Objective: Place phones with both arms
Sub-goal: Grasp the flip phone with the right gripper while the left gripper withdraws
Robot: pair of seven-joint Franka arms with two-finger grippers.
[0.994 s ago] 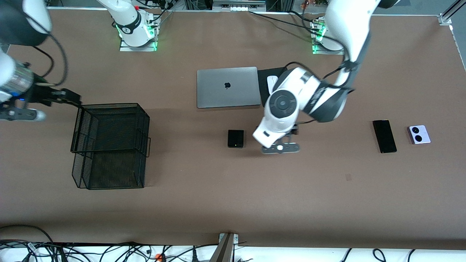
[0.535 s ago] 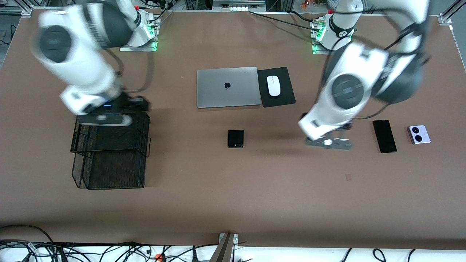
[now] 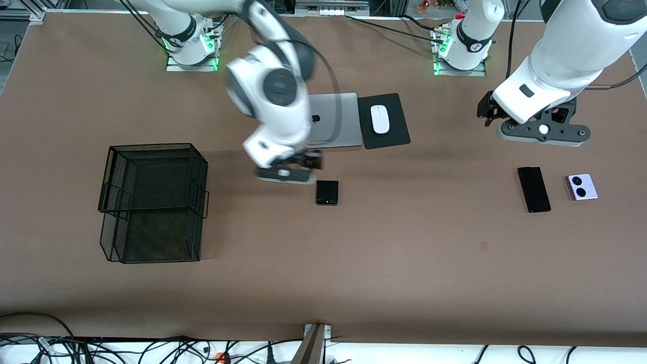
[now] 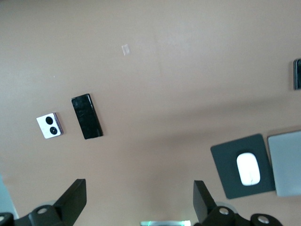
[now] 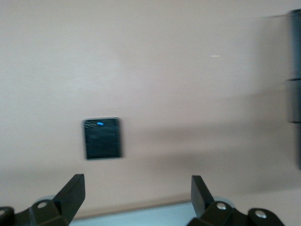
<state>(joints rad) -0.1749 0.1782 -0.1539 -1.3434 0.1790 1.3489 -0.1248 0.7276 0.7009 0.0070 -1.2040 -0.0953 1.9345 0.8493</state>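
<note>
Three phones lie on the brown table. The small black folded phone [image 3: 327, 192] is near the middle and shows in the right wrist view [image 5: 102, 138]. The slim black phone [image 3: 534, 189] and the lilac-white phone [image 3: 581, 186] lie side by side toward the left arm's end, and both show in the left wrist view: the slim one [image 4: 87, 116] and the lilac one [image 4: 50, 125]. My right gripper [image 3: 295, 166] hangs open and empty [image 5: 137, 192] over the table between the laptop and the folded phone. My left gripper [image 3: 530, 121] hangs open and empty [image 4: 139, 200], high over the table beside the two phones.
A closed grey laptop [image 3: 333, 121] lies partly under the right arm. A white mouse [image 3: 380, 119] sits on a black pad [image 3: 397, 134] beside it. A black wire basket [image 3: 151, 202] stands toward the right arm's end.
The right arm swung from the basket end to the middle, beside the folded phone. The left arm swung from the middle to its own end and rose. No phone moved.
</note>
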